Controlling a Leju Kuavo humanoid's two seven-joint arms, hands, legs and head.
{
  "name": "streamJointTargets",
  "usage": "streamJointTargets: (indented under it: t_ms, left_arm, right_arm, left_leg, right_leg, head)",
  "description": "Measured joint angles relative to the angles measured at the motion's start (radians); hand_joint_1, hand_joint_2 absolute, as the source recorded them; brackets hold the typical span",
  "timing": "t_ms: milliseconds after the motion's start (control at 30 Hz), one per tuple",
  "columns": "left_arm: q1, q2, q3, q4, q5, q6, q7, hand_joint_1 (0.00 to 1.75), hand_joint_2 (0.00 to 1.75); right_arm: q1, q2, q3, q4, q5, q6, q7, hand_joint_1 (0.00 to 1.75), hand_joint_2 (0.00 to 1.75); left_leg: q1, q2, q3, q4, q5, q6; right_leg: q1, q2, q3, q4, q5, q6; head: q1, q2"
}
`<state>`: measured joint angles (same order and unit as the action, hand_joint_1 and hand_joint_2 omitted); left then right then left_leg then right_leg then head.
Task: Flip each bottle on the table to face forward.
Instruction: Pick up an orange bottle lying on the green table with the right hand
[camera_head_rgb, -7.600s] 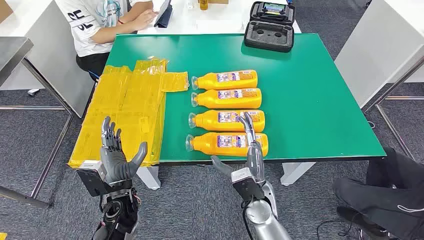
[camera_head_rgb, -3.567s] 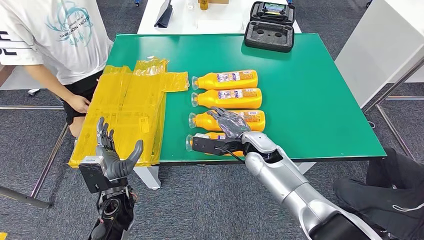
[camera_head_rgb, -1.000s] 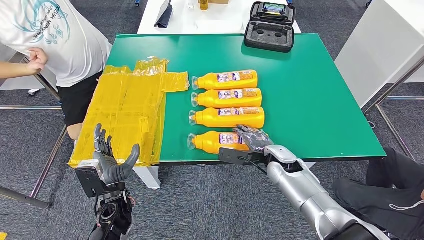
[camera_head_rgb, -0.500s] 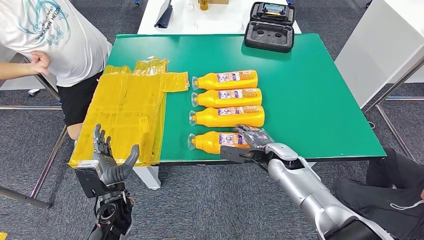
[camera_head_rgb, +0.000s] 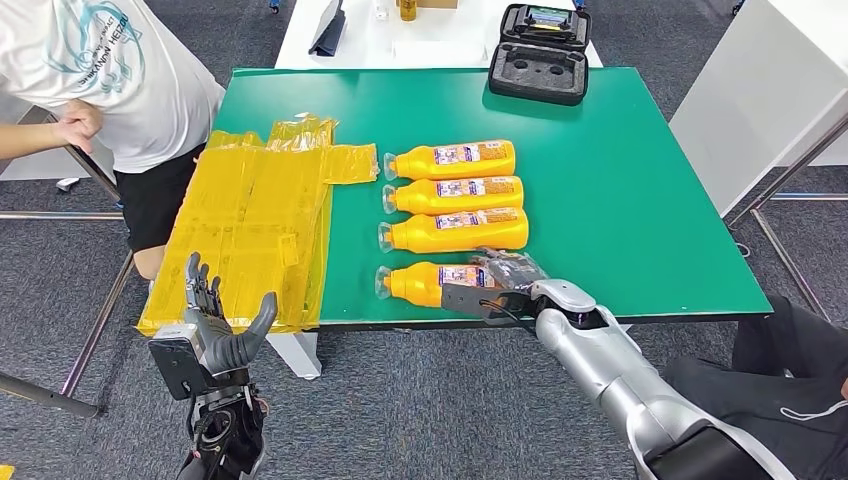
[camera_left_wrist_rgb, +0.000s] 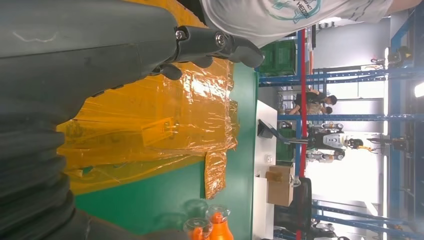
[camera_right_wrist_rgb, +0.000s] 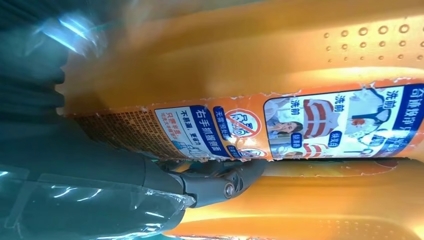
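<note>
Right hand clamps the bottle at the table's near edge, still lying flat; three bottles beyond remain; left hand idle, fingers apart.

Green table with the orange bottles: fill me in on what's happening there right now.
Four orange bottles lie in a row on the green table. The robot's right hand grips the base end of the nearest bottle, at the table's front edge. The left hand hovers open near the front edge of the yellow plastic sheet, holding nothing. A person in a white shirt stands at the table's far left corner, not touching the bottles.
</note>
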<state>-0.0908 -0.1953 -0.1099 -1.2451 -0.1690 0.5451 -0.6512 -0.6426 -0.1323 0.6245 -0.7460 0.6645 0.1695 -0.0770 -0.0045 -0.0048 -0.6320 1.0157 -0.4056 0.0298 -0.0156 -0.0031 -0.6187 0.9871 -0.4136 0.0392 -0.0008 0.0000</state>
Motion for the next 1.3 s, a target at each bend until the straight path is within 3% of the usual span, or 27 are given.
streamJointTargets:
  t_ms: [100,200,933,1300]
  left_arm:
    - [0.001,0.0,0.0,0.0,0.0,0.0,0.0,0.0,1.75]
    - [0.001,0.0,0.0,0.0,0.0,0.0,-0.003,0.0,1.75]
    - [0.006,0.0,0.004,0.0,-0.001,-0.002,-0.008,0.0,1.75]
    - [0.019,-0.001,0.01,-0.001,-0.011,-0.015,-0.017,0.0,1.75]
  right_arm:
    - [-0.006,0.003,0.001,0.01,-0.002,0.003,-0.003,1.36,1.75]
    - [-0.018,0.007,0.003,0.025,-0.005,0.006,-0.009,1.5,1.75]
    - [-0.069,0.041,0.01,0.111,-0.026,0.008,-0.033,1.74,1.75]
    - [-0.039,0.081,-0.031,0.033,-0.173,-0.067,-0.25,1.75,1.75]
  left_leg:
    - [0.0,0.0,0.0,0.0,0.0,0.0]
    - [0.0,0.0,0.0,0.0,0.0,0.0]
    - [0.0,0.0,0.001,0.0,0.0,0.0]
    - [0.0,0.0,0.0,0.0,0.0,0.0]
  right_leg:
    - [0.0,0.0,0.0,0.0,0.0,0.0]
    - [0.0,0.0,0.0,0.0,0.0,0.0]
    - [0.0,0.0,0.0,0.0,0.0,0.0]
    - [0.0,0.0,0.0,0.0,0.0,0.0]
  head:
    - [0.0,0.0]
    - [0.0,0.0]
    - [0.0,0.0]
    - [0.0,0.0]
